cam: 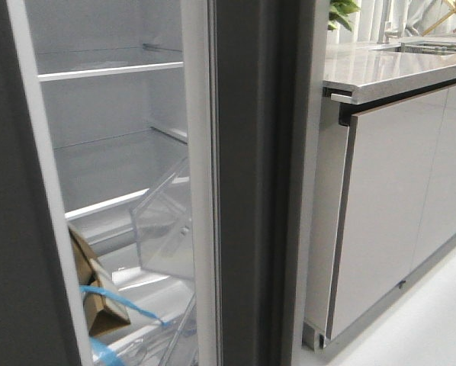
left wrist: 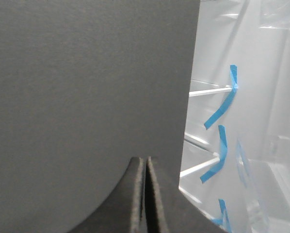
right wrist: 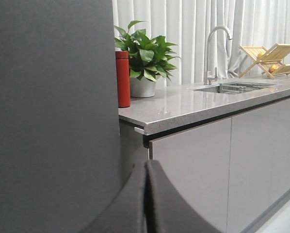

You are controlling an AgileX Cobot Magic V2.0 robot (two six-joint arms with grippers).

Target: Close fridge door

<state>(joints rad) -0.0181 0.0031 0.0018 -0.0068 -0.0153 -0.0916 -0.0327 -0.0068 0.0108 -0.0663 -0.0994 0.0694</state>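
Note:
In the front view the fridge door [cam: 251, 183] stands partly open, its thick grooved grey edge toward me. Its white inner lining [cam: 198, 152] carries a clear plastic bin [cam: 165, 221]. Neither gripper shows in that view. My left gripper [left wrist: 146, 161] is shut and empty, close against a matte dark grey slab [left wrist: 87, 87], with the white fridge interior [left wrist: 261, 145] beside it. I cannot tell which door that slab is. My right gripper [right wrist: 147, 165] is shut and empty, next to the door's dark outer face [right wrist: 48, 111].
A plain dark grey panel [cam: 7, 229] borders the fridge opening on the left. Shelves, a cardboard box [cam: 91, 293] and blue tape [left wrist: 222, 104] are inside. Right of the door are glossy cabinet doors [cam: 388, 206] and a countertop [right wrist: 193, 104] with a red bottle [right wrist: 122, 80], plant [right wrist: 145, 53] and faucet [right wrist: 217, 46].

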